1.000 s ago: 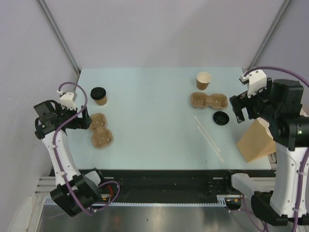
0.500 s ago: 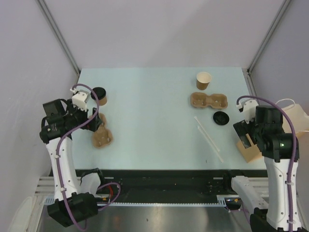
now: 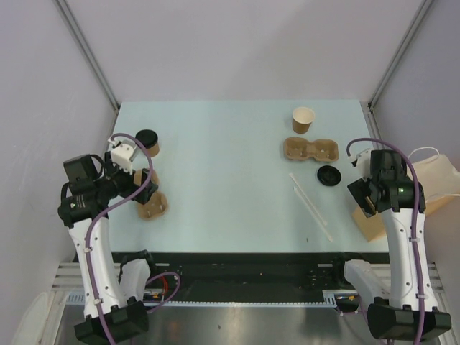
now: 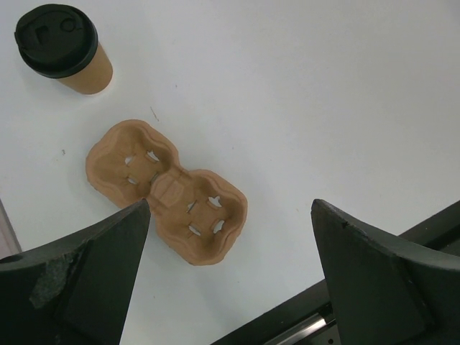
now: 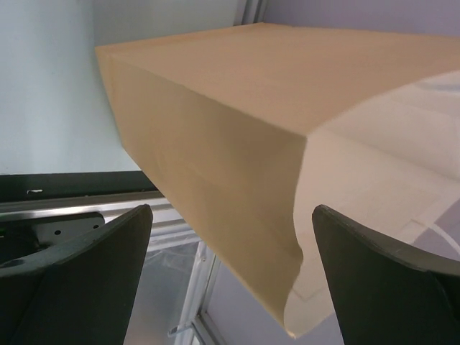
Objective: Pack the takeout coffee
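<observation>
Now left arm [image 3: 92, 248] bends over carrier [image 4: 169, 190], right arm [image 3: 402, 237] over bag [image 5: 237, 144], jaws wide open.

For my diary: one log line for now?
left pincer open above carrier | right pincer open by bag | lidded cup, open cup: unpacked

1. From above, the left arm [image 3: 92, 244] covers part of the left carrier [image 3: 152, 207].
2. The right arm [image 3: 394, 192] hides the middle of the bag [image 3: 372, 226].
3. At the right wrist, the bag runs off the right edge.
4. The bottom edge crops the fingers of the left gripper [image 4: 230, 205] and the right gripper [image 5: 231, 208].
5. The open cup [image 3: 303, 119] is too small to see inside.
</observation>
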